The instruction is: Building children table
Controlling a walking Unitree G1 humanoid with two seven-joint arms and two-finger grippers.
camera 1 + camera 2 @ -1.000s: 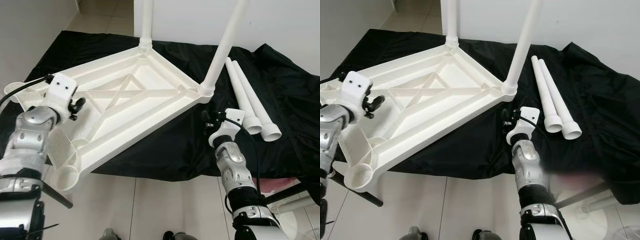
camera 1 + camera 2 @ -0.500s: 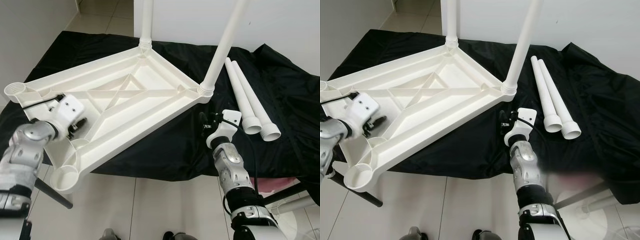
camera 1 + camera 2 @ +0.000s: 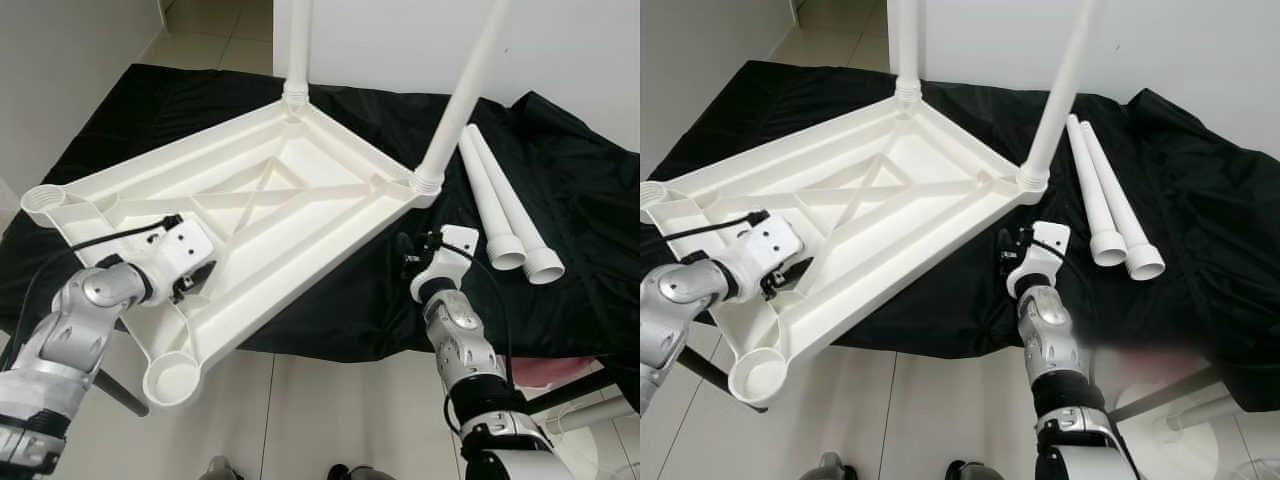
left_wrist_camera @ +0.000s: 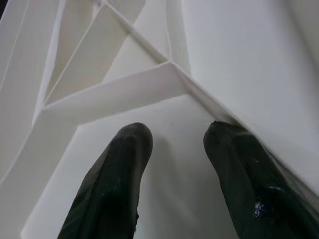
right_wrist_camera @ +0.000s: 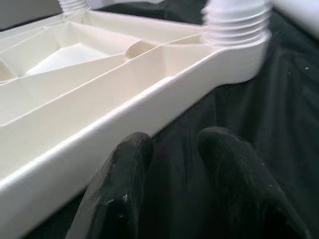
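One white plastic tabletop (image 3: pixel 290 195), inverted on a black cloth (image 3: pixel 590 190), underside ribbed with a crossed brace; its near corner overhangs the tiled floor (image 3: pixel 330 410). Two round legs screwed upright into the far threaded sockets (image 3: pixel 428 182). Two loose legs (image 3: pixel 500 205), smooth tubes, side by side on the cloth. Two empty corner sockets (image 3: pixel 172 375).

Left gripper (image 4: pixel 174 137): fingers narrowly parted, empty, over the ribbing (near corner). Right gripper (image 5: pixel 172 144): slightly parted, empty, beside the tabletop's edge.
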